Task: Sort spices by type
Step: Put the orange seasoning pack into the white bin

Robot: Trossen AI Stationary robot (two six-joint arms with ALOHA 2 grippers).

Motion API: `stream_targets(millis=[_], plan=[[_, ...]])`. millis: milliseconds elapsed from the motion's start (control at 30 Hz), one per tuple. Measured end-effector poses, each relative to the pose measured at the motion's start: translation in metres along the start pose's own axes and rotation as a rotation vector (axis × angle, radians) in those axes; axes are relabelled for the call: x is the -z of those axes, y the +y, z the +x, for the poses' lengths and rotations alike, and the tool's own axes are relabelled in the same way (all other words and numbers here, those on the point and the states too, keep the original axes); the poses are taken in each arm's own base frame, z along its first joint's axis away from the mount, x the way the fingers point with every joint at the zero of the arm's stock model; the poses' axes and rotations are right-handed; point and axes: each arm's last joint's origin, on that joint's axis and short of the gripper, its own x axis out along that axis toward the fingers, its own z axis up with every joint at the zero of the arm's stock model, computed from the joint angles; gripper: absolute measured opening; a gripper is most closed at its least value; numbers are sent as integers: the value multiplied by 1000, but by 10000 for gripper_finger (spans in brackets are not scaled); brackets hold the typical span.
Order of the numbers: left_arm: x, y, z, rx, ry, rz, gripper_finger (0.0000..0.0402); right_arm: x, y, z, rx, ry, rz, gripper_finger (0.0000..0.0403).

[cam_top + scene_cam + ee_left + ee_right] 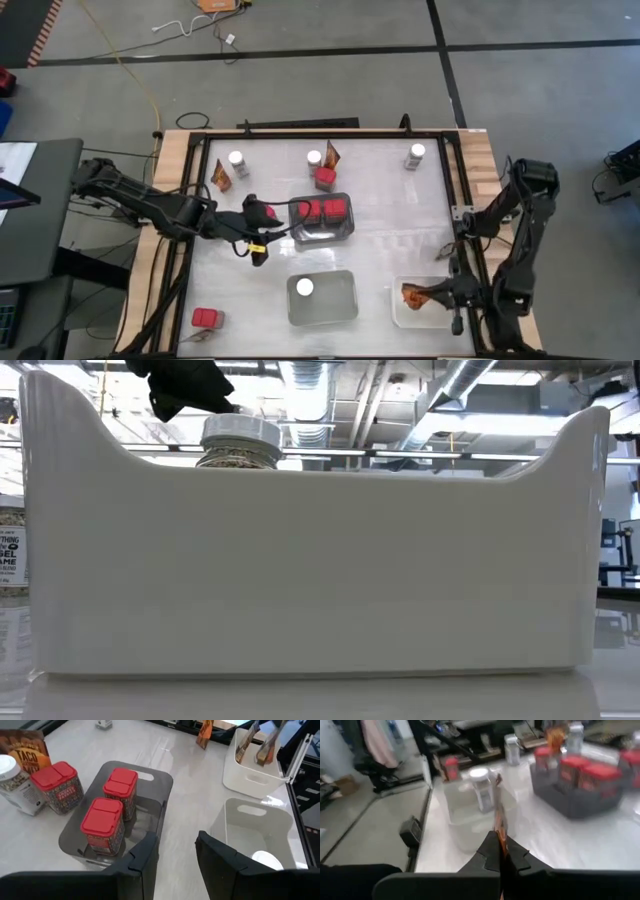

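**Spices part-sorted; right pincer pinching a packet**

Spices lie in several places. Two red containers (111, 807) stand upright in the grey tray (162, 780), directly ahead of the left gripper (176, 851), whose fingers are spread with nothing between them. A third red container (57, 786) stands outside that tray, off to one side of the left gripper, touching a clear jar (14, 787) with an orange-brown packet (22, 750) behind. One more red container (208, 318) sits with a packet by the table's near left corner, well behind the left gripper.

Right gripper (501, 851): fingers pressed together on a thin orange-brown packet (498, 815), held edge-on and upright. High view puts it over the white tray (400, 315) at the near right. Ahead of it, a clear tray (457, 820) holds one white-lidded jar (481, 787).

Far edge of table: two more jars (237, 160) (416, 155) and one more packet, well apart from both grippers.
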Motion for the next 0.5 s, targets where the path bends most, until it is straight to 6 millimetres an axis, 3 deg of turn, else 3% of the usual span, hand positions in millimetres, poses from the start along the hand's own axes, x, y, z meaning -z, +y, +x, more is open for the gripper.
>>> stream_targets(millis=[500], plan=[[0,0,0,-2,-1,-40,126,14,4,4,10,21,-6,15]])
